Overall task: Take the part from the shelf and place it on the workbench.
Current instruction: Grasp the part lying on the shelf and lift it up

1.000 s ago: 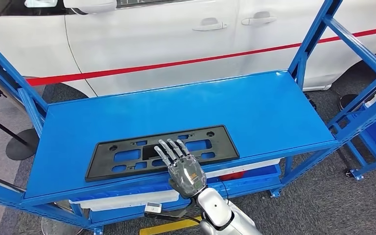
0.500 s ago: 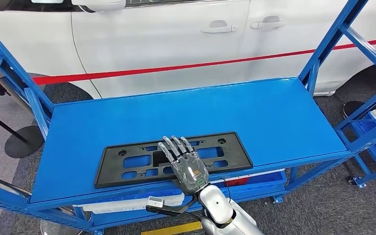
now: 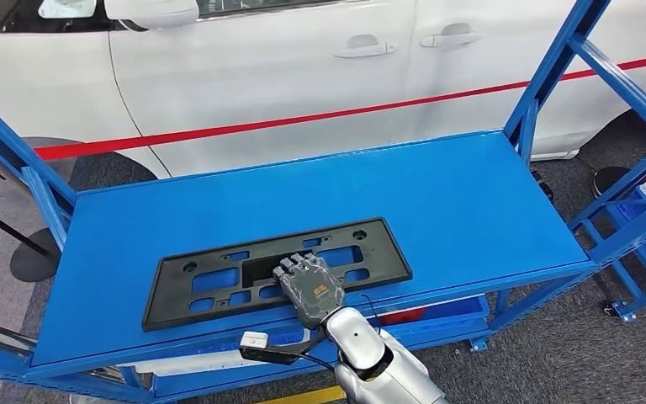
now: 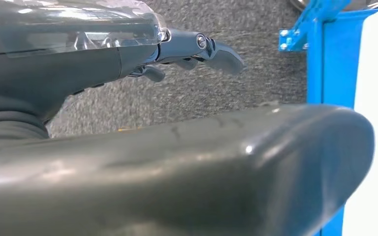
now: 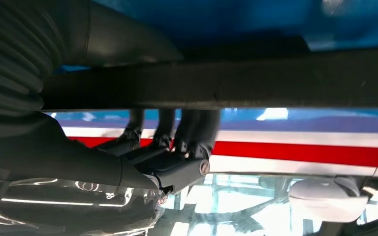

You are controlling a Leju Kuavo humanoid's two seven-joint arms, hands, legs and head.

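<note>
A black plastic licence-plate bracket (image 3: 277, 271), long and rectangular with cut-out windows and round mounting holes, lies flat on the blue shelf (image 3: 437, 194), close to its near edge and slightly skewed to it. My right hand (image 3: 309, 287) rests on the middle of its near side, fingers curled into a central opening.

My right hand (image 3: 309, 289) has dark grey fingers under a clear glossy back cover with an orange bit showing through. Shiny silver wrist and forearm, thin black cable running alongside. Left hand (image 4: 128, 59) looks the same: clear shell, silver screws, fat grey thumb.
</note>
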